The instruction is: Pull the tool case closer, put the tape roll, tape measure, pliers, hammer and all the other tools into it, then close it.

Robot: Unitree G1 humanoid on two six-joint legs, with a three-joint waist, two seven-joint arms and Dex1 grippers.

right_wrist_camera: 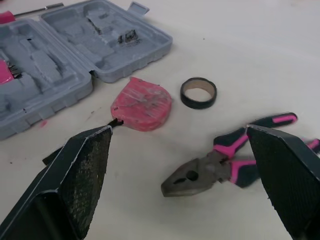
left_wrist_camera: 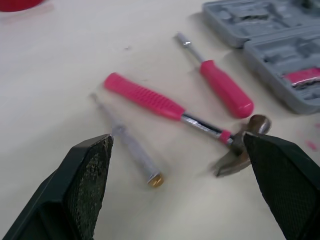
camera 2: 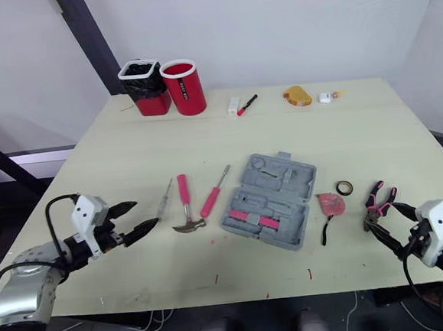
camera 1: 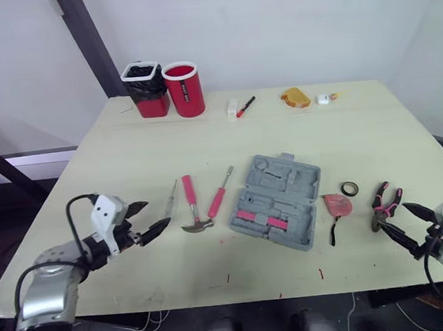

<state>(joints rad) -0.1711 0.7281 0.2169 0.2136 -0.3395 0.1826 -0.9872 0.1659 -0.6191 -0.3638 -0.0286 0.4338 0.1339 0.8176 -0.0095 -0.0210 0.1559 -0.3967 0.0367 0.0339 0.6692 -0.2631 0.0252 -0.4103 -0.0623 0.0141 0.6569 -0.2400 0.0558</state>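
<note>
The grey tool case (camera 1: 278, 200) lies open in the middle of the table, with pink bits in its near half. Left of it lie a pink screwdriver (camera 1: 218, 194), a pink-handled hammer (camera 1: 193, 206) and a thin grey driver (camera 1: 170, 199). To the right of the case are a pink tape measure (camera 1: 337, 205), a black tape roll (camera 1: 350, 188) and pink-black pliers (camera 1: 385, 202). My left gripper (camera 1: 149, 220) is open, just left of the grey driver. My right gripper (camera 1: 403, 221) is open, just near the pliers.
At the table's far edge stand a black-lined bin (camera 1: 145, 87) and a red cup (camera 1: 184, 88). A marker on a white block (camera 1: 240, 106), a yellow object (camera 1: 295, 97) and a small white item (camera 1: 322, 99) also lie there.
</note>
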